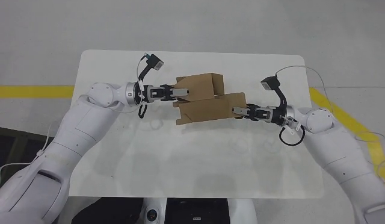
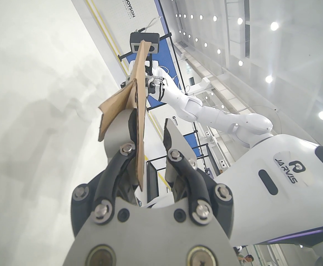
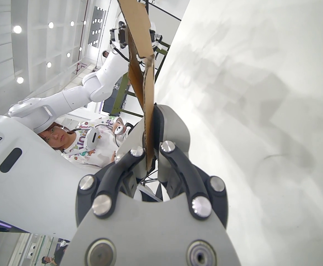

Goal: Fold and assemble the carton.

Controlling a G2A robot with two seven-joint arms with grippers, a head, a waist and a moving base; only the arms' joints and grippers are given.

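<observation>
**Carton: partly folded, held at the right end only above the table's middle**

The carton (image 1: 207, 100) is brown corrugated board. From the top view it reads as 2 offset panels, 1 farther from the robot and 1 nearer, overlapping at the centre of the white table (image 1: 180, 170). Whether its underside touches the table cannot be told.

Left end: the left gripper (image 1: 182, 91) meets the far panel's edge. In the left wrist view the carton (image 2: 140, 98) is seen edge-on. It runs between the fingers of the left gripper (image 2: 147, 124), lying against 1 finger (image 2: 117, 131). A clear gap separates it from the other finger, so the jaws stand spread, not clamped. Contact at the pad is hidden behind the board.

Right end: the right gripper (image 1: 238, 111) meets the near panel's edge. In the right wrist view the carton (image 3: 139, 42) again shows edge-on, its top corner cut off by the frame. The right gripper (image 3: 150, 116) has both fingers pressed onto the board, pinching it.

The flaps and fold lines are hard to make out in either wrist view.
</observation>
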